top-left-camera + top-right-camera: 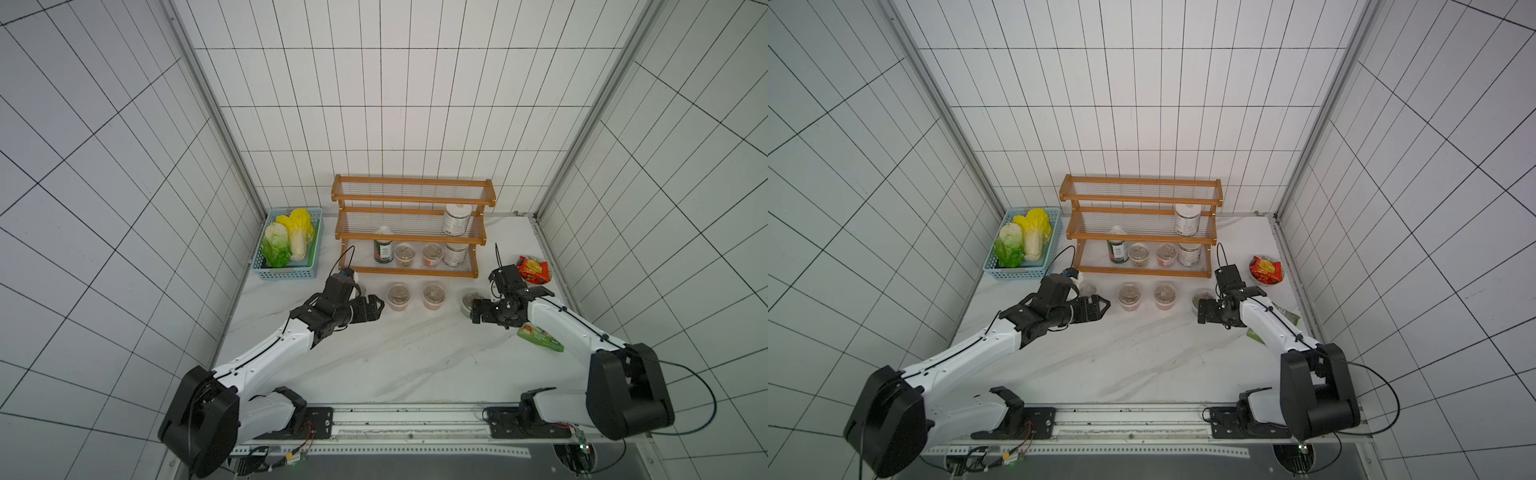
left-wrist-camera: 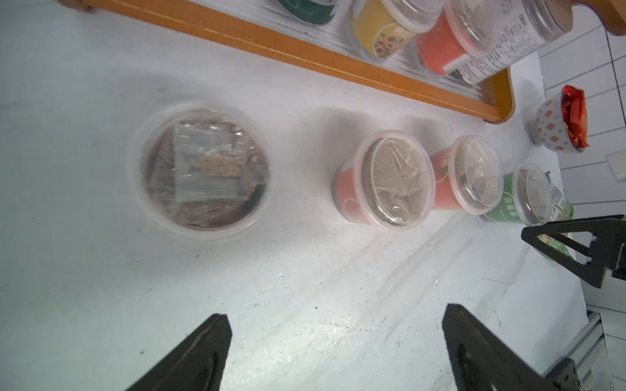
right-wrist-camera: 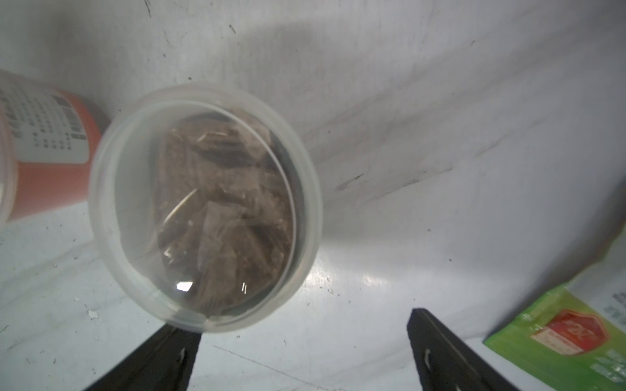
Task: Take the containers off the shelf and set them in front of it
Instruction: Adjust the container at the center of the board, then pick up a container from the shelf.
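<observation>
The shelf point(image 1: 411, 272) holds a white-lidded jar point(image 1: 457, 219) on its middle tier. Its bottom tier carries a dark green jar point(image 1: 383, 249), two clear-lidded cups point(image 1: 404, 254) and another white-lidded jar point(image 1: 456, 253). On the table in front stand a clear tub point(image 2: 200, 171), two red cups point(image 2: 386, 181) and a green cup point(image 2: 523, 194). My left gripper point(image 2: 335, 316) is open and empty. My right gripper point(image 3: 301, 325) is open over bare table, and the green cup point(image 3: 206, 203) overlaps one fingertip.
A light-blue basket point(image 1: 274, 272) of cabbages sits left of the shelf. A patterned bowl point(image 1: 534, 270) with red packets stands at the right, and a flat green snack bag point(image 1: 540, 336) lies under my right arm. Tiled walls enclose the table on three sides.
</observation>
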Controlling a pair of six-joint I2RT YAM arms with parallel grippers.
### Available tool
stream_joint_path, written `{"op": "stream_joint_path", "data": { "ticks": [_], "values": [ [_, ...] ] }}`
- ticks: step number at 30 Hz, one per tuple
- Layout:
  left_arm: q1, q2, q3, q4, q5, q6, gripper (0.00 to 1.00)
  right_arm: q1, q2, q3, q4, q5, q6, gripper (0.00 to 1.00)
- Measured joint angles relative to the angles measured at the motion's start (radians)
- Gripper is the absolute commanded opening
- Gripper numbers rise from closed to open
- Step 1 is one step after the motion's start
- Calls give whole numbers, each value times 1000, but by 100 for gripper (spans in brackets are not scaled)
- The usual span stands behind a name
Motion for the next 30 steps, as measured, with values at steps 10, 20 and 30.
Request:
{"op": "stream_joint_path", "data": {
  "ticks": [10,20,30],
  "values": [
    [74,80,-18,55,4,-7,96,-7,42,39,3,14,-2,100],
    [79,53,19,33,-47,24,97,-7,-93,56,-35,5,-13,99],
    [105,-25,111,84,-124,167,99,24,-278,113,102,-90,-45,99]
  ]
}}
